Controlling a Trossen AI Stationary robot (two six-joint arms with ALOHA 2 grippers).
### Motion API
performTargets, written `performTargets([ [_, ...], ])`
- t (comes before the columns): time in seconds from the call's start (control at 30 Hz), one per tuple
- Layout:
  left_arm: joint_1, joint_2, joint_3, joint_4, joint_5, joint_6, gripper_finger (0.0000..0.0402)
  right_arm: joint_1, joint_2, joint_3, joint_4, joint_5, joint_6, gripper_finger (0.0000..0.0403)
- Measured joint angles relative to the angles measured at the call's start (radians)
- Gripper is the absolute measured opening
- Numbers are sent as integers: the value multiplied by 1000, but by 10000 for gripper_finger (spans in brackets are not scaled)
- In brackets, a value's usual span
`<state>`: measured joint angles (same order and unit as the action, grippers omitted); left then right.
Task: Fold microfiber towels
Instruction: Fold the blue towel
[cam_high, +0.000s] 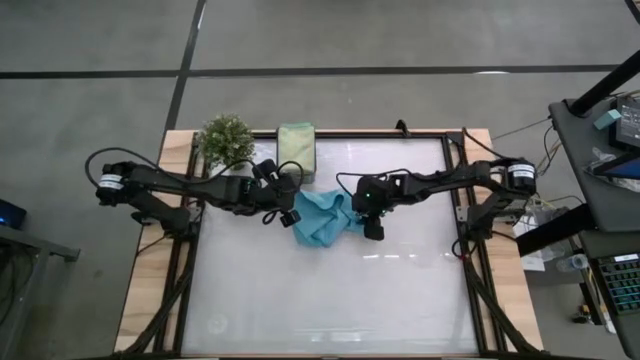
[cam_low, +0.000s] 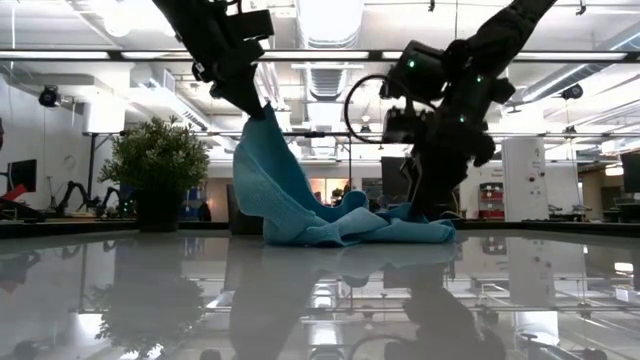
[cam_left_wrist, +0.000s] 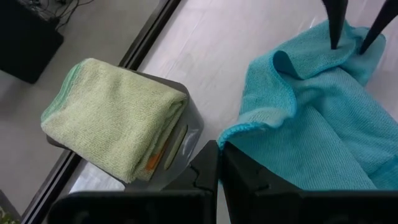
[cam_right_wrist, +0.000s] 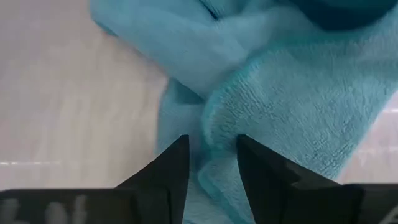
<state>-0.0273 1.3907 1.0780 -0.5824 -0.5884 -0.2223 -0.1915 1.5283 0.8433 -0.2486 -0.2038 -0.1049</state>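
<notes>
Near the table's (cam_high: 400, 290) far edge: blue towel (cam_high: 322, 218), one corner lifted by the left gripper (cam_high: 292, 215), clamped. Right gripper (cam_high: 372, 228) down on its other end, fingers apart around a fold. Green towel (cam_high: 296, 146) on box, plant (cam_high: 226, 138) at far-left corner. Glossy white top; open workshop behind.

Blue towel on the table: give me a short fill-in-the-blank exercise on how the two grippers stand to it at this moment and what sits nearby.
1. The left gripper is shut on an edge of the blue towel and holds that edge ____ the table.
2. The right gripper has its fingers ____, down at the towel's other side.
3. The folded green towel rests on top of a dark grey ____.
4. Beside it stands a small potted ____.

Missing words: above; apart; box; plant
</notes>
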Motion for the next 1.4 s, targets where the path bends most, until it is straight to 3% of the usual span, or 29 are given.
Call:
performTargets([
  [0.4,0,0,1,-1,0,6,0,0,-48,0,-3,4,-20,18],
  [0.53,0,-15,1,-3,0,56,0,0,-104,0,-15,4,-38,9],
  [0.93,0,-312,11,-28,31,323,0,-12,-557,0,-176,55,-92,9],
  [1.1,0,-464,11,-30,36,263,0,-19,-729,0,-203,136,-70,9],
  [1.3,1,-588,-8,-42,201,273,0,-19,-815,0,-187,269,-90,8],
  [1.4,1,-622,-33,-39,328,384,0,-19,-827,0,-180,386,-118,8],
])
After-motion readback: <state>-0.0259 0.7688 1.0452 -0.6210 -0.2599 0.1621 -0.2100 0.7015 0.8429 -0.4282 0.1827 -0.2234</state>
